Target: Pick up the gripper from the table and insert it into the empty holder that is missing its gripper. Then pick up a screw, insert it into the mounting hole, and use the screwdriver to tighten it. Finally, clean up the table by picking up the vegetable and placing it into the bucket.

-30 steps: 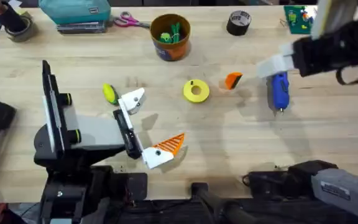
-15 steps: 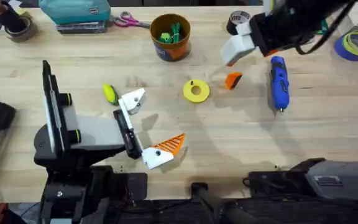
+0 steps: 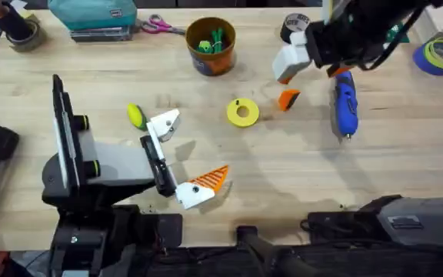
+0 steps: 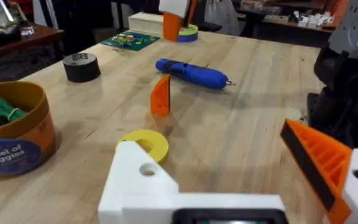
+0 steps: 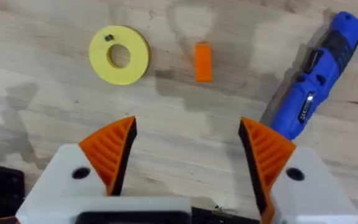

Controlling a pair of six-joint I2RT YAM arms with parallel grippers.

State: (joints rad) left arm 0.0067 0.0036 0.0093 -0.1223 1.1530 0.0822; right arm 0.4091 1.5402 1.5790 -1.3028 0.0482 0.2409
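A small orange wedge stands on the table between the yellow disc and the blue screwdriver. My right gripper hovers open above and just beyond the wedge. My left gripper lies open low over the table. One of its fingers is the bare white holder; the other carries an orange pad. The yellow-green vegetable lies beside the holder. The bucket stands at the back.
A black tape roll, pink scissors, a teal case and a blue tape roll line the far edge. A small dark speck sits on the yellow disc. Bare wood lies between the disc and the front edge.
My right arm has swung left and toward the far side, from over the screwdriver to above the orange wedge. The left arm and the table's things have not moved.
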